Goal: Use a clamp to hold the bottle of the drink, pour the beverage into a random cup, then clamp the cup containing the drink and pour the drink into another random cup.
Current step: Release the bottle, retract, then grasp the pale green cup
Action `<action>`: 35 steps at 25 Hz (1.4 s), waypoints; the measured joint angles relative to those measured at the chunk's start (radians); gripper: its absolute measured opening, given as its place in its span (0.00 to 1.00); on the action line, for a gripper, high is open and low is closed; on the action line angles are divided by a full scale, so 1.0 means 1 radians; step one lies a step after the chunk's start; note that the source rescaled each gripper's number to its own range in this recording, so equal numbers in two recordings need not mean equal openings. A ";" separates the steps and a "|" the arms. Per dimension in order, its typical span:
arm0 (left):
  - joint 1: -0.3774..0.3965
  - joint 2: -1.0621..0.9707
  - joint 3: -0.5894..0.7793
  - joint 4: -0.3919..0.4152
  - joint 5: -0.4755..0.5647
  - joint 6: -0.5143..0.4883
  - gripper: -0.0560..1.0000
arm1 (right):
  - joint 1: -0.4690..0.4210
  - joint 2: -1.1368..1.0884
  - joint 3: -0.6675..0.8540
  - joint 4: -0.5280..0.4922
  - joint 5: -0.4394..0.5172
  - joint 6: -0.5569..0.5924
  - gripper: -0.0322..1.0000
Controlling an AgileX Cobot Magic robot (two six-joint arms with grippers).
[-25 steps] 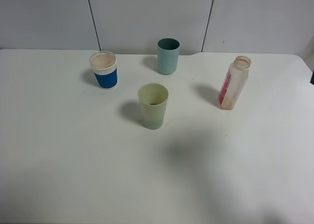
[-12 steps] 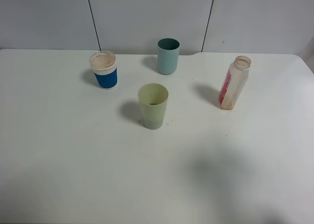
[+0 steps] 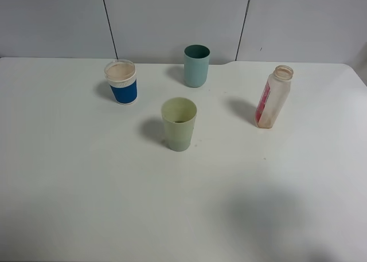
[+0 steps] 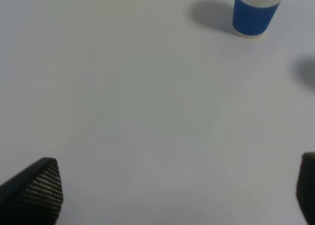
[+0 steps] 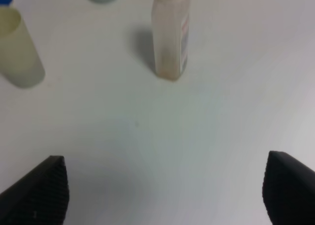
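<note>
Right tool gapes empty, facing the bottle; bring it in level, straddle the body below the neck, close square. Left tool hangs wide open, empty.

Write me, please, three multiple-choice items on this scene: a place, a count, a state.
1. The small clear plastic bottle with pink-red label stands: A) right of every cup B) left of every cup C) between two cups.
2. Cups on the white table: A) two B) three C) four.
3. The right tool is: A) shut on the bottle B) open, empty C) shut on a cup.
1 A: all cups lie to its left. 2 B: pale yellow-green plastic tumbler, teal plastic tumbler, blue-and-white cup. 3 B: its jaws stand apart, nothing between.
</note>
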State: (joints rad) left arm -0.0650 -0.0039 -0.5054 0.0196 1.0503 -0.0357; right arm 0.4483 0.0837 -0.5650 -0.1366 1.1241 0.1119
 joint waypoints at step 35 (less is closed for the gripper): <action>0.000 0.000 0.000 0.000 0.000 0.000 1.00 | -0.087 -0.086 0.060 0.070 -0.060 -0.028 0.61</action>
State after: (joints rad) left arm -0.0650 -0.0039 -0.5054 0.0196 1.0503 -0.0357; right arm 0.3609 -0.0022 -0.5047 -0.0667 1.0640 0.0839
